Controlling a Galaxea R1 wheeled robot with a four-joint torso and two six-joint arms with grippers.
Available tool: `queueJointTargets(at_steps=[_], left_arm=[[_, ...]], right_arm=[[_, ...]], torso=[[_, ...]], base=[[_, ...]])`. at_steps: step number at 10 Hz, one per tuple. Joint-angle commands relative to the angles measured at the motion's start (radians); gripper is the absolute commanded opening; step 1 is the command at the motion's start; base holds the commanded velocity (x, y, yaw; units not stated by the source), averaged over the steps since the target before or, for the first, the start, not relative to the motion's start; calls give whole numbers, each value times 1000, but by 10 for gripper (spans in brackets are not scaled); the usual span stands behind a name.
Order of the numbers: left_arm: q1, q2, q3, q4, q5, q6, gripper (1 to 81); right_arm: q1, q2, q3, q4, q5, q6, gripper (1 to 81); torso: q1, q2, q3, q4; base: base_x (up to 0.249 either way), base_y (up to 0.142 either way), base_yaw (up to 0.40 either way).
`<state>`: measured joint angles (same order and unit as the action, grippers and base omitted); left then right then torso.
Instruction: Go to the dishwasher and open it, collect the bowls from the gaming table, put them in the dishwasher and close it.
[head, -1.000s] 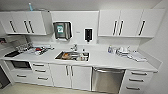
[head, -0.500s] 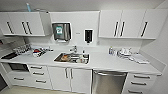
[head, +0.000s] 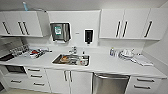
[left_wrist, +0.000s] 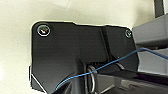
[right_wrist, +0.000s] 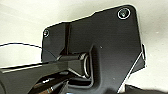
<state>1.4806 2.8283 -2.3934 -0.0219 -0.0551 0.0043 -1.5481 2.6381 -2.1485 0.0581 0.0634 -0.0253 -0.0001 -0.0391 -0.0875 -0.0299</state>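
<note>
Across the far wall, from my remote seat, I saw a white kitchenette: the upper cabinets (head: 25, 23), the long white counter (head: 105, 63) and the lower cabinet doors (head: 67, 81) under it. Low on the right stood the dishwasher (head: 110, 83), with its steel front and its long bar handle along the top edge, and its door was closed. I judged the step in hand to be the approach to this appliance, and I saw no bowls and no gaming table at that moment.

To do this step well, I thought the base should stop square in front of the steel door, near enough for an arm to reach the bar but with room left for the door to fold down toward me. The pull should then be straight and slow, from the middle of the handle.

Next in size came the sink (head: 71, 60) with some dishes inside, then the towel dispenser (head: 60, 32) and the small black soap dispenser (head: 88, 36) on the wall. A green label sat on the towel dispenser, but I could not read any writing or brand on it.

About the jaws of both grippers, I could not tell if they were released or clenched.
</note>
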Motion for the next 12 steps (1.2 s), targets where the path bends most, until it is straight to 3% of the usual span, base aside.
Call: queueJointTargets(at_steps=[1, 12], left_arm=[[-33, -9, 13, 2, 58, 5, 811], [-33, -7, 8, 2, 60, 5, 811]], right_arm=[[30, -22, 12, -6, -63, -2, 811], [30, -16, 6, -6, -63, -2, 811]], torso=[[0, 0, 0, 0], [0, 0, 0, 0]], base=[[156, 0, 0], [157, 0, 0]])
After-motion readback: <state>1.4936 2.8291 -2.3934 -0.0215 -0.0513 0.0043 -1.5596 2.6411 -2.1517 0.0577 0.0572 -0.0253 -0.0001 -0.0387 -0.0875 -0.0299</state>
